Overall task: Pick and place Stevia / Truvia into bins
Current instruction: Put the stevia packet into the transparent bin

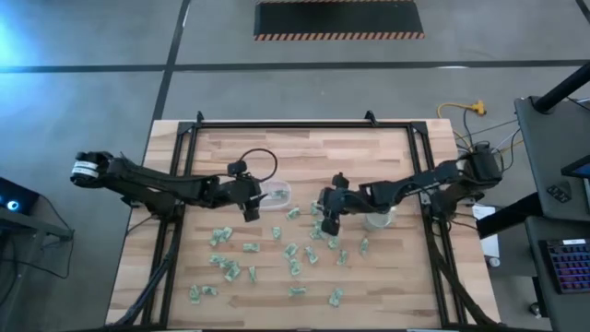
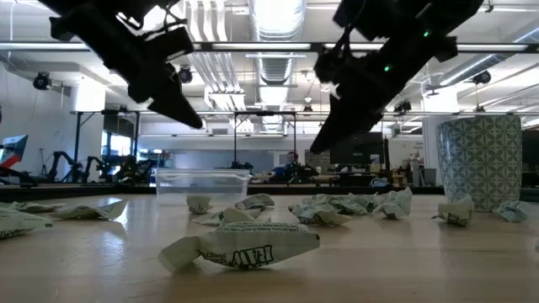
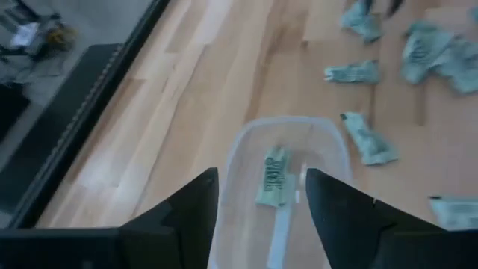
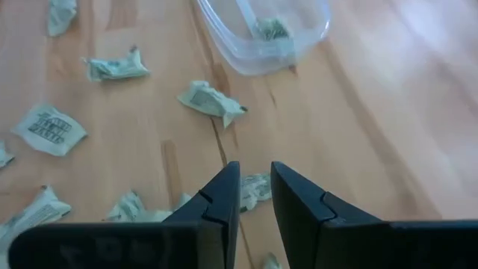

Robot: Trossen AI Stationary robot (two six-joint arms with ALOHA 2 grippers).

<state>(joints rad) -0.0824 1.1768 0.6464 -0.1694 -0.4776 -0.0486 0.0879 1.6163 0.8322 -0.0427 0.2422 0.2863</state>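
Note:
Several crumpled pale green and white sweetener packets (image 1: 293, 263) lie scattered on the wooden table, mostly toward its near side. The clear rounded tub (image 1: 277, 195) stands at mid-table with one packet (image 3: 275, 179) lying on its floor. A round patterned cup (image 2: 480, 160) stands to the right (image 1: 378, 219). My left gripper (image 3: 261, 173) hovers open just above the tub's left end (image 1: 252, 210). My right gripper (image 4: 255, 166) (image 1: 329, 224) hangs above the packets between tub and cup, its fingers only narrowly apart and with nothing between them; a packet (image 4: 254, 190) lies on the table below it.
A black metal frame (image 1: 184, 138) runs along the table's far, left and right edges. Bare wood lies on the far half of the table (image 1: 304, 152). A desk with a keyboard (image 1: 562, 254) stands beyond the right edge.

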